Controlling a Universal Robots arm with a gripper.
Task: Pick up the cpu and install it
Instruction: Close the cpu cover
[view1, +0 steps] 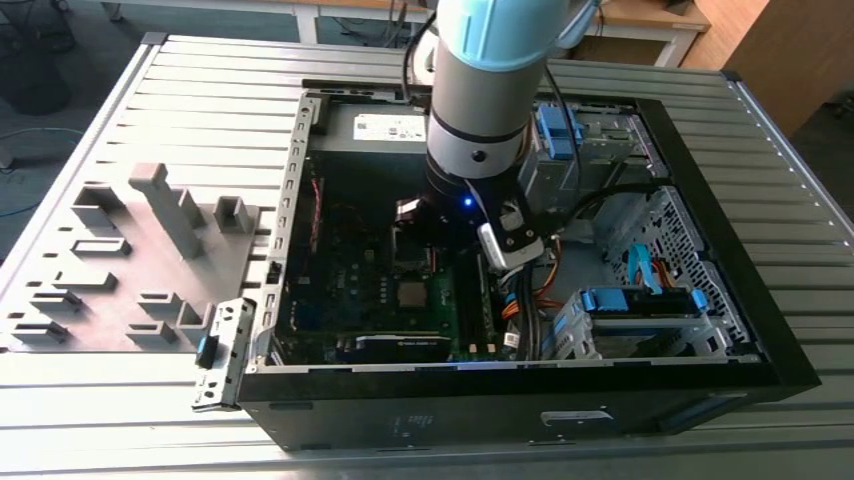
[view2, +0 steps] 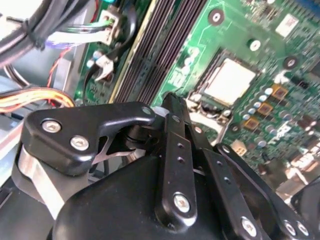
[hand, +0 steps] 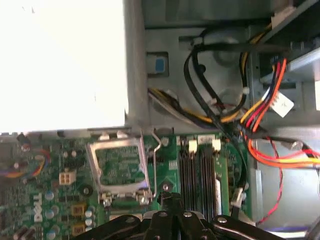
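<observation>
Silver-grey, the cpu (view1: 414, 293) lies flat inside the open case (view1: 747, 330), just beside the memory slots (view1: 467, 292), below the arm (view1: 487, 90). In the second wrist view it (view2: 231, 81) sits in its socket near those slots (view2: 165, 40). The gripper (view2: 169, 100) hangs over the slots' end, jaws pinched together on nothing. In the first wrist view the closed tips (hand: 170, 197) sit beside the slots (hand: 200, 170).

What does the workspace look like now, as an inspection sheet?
Surface: slatted metal table, holding the open case.
Job's things: cpu looks seated on the board.
Clutter: grey tray on the table, on the exterior view's left of the case.
Gripper: gripper shut, empty, by the cpu.
Cables: orange, red and black wires loose inside the case.
Surroundings: desk behind the table.
</observation>
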